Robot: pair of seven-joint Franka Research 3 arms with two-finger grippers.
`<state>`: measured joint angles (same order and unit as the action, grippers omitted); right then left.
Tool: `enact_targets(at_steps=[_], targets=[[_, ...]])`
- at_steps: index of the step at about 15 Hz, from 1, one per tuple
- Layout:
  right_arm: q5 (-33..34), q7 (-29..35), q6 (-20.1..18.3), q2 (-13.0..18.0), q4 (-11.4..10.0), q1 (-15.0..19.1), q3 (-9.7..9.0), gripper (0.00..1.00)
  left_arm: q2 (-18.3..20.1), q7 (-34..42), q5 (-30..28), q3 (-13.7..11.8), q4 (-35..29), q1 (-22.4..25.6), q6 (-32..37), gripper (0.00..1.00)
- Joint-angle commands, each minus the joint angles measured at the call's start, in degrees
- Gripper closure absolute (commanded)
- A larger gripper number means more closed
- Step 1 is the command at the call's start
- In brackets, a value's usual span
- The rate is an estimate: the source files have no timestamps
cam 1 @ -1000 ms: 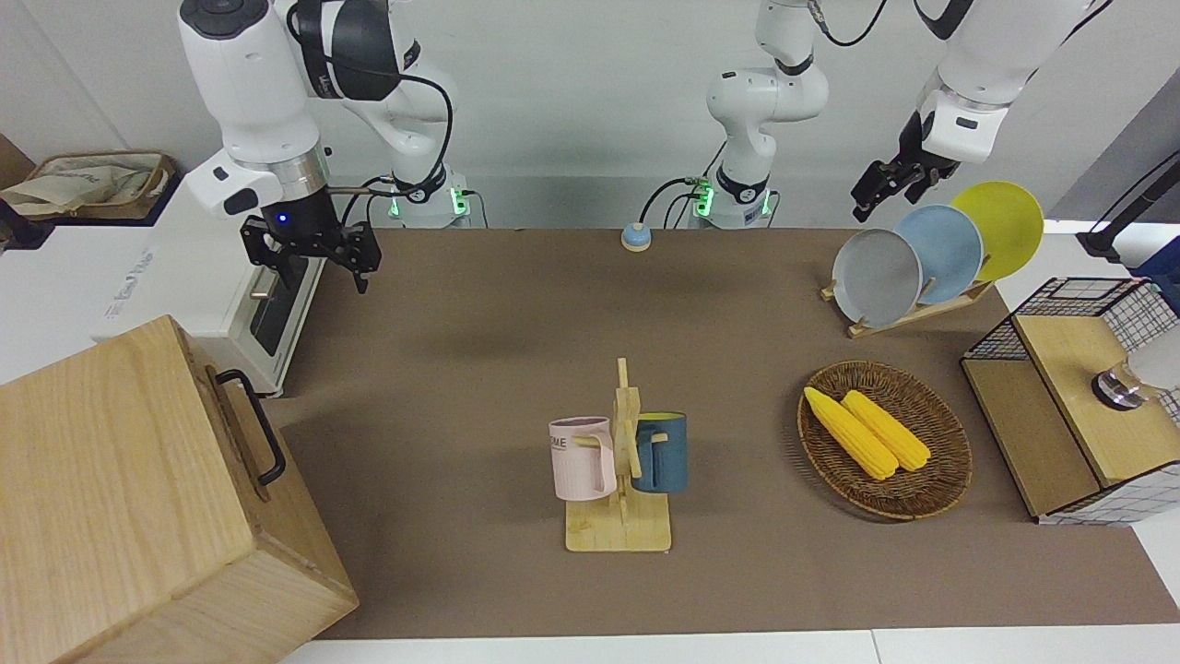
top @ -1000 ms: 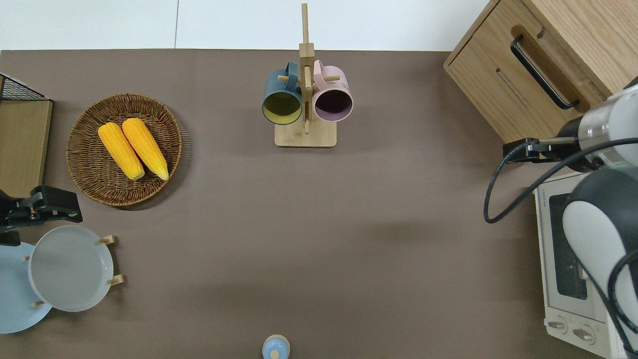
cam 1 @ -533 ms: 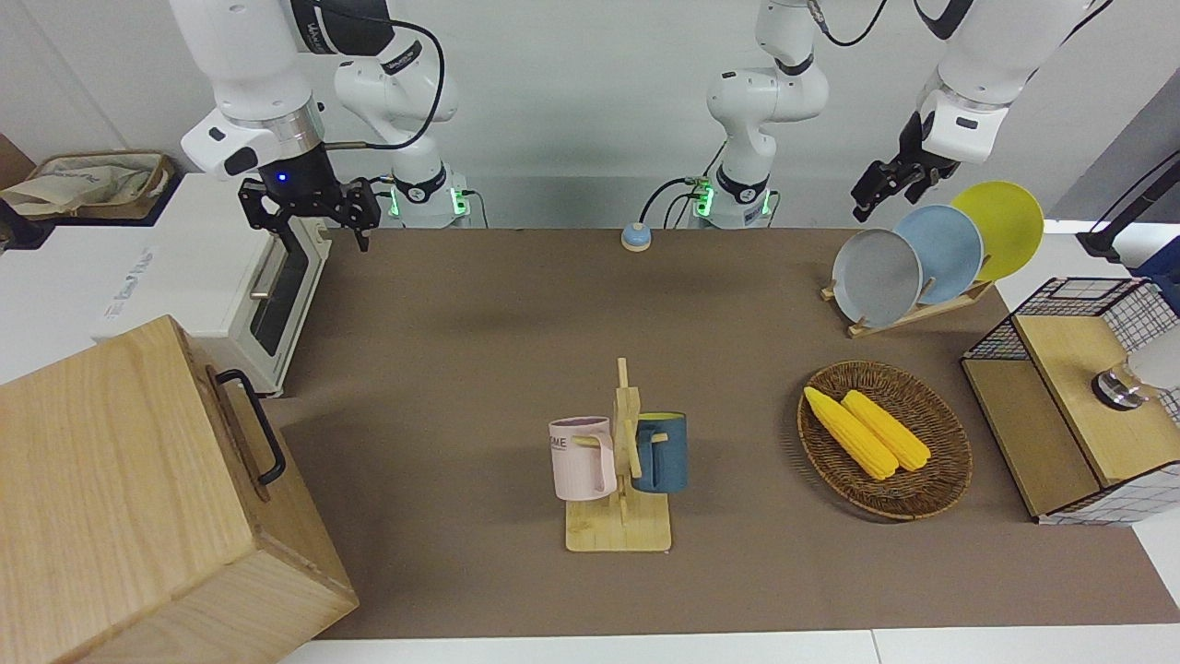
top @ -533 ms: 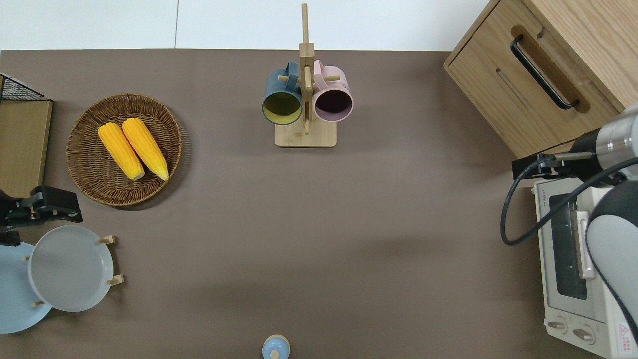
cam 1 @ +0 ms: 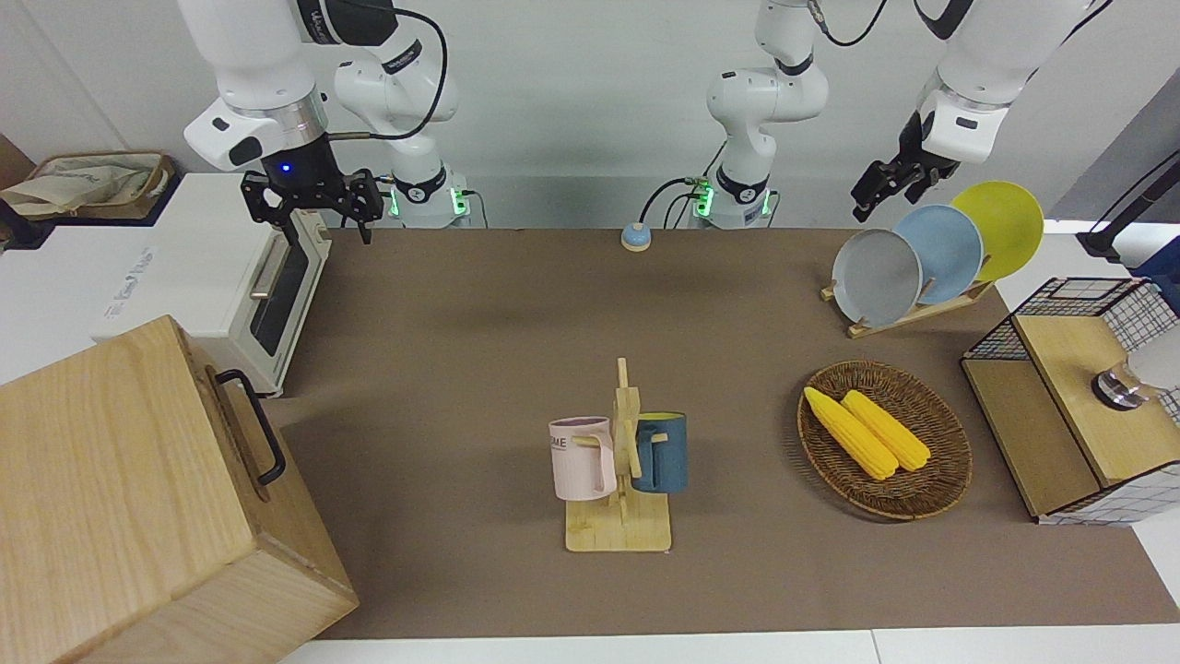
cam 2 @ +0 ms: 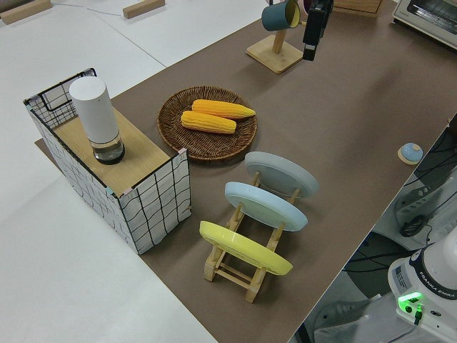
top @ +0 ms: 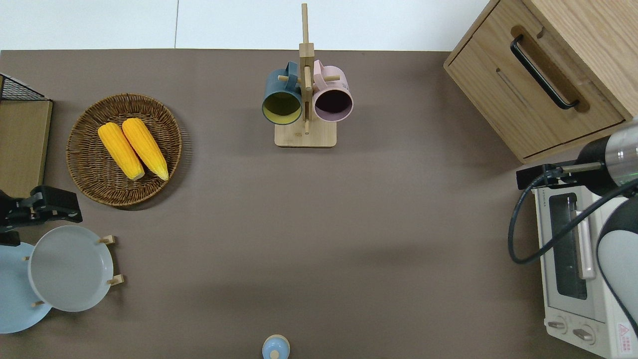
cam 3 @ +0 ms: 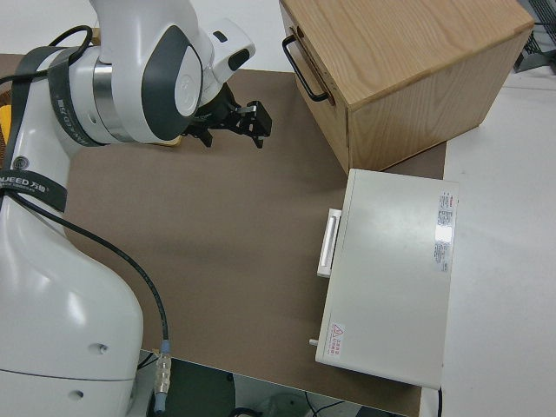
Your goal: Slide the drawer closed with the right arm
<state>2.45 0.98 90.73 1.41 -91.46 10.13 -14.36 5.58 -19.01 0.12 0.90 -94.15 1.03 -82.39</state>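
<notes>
**Pale wood drawer flush in its cabinet, right arm raised**

Right gripper (cam 1: 312, 214) hung up in the air, fingers pointing down and spread apart, holding nothing, over the table in front of the white oven (top: 573, 269). Drawer (top: 528, 94) sat at the right arm's end of the table, farther from the robots than the oven. Its straight black bar handle (top: 542, 73) ran along its long axis, slanting across the overhead view. Left arm parked; its gripper (cam 1: 883, 189) open.

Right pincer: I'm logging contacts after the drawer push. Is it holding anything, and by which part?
Nothing is held. The right pincer hangs open and empty over the table in front of the oven, apart from the drawer and its handle.
</notes>
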Motion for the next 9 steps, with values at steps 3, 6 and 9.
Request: enact_targets(at_steps=[3,6,9], targets=[[-1.57,-1.51,-2.75,-0.26,1.37,-8.98,9.08,0.011,0.48,0.55,-0.21,-0.29,0.02,-0.24,0.12,0.01],[-1.66,-1.51,-3.89,-1.23,2.69,-11.8,11.73,0.011,0.48,0.55,-0.21,-0.29,0.02,-0.24,0.12,0.01],[-1.66,-1.51,-3.98,-1.23,2.69,-11.8,11.81,0.011,0.48,0.55,-0.21,-0.29,0.02,-0.24,0.12,0.01]])
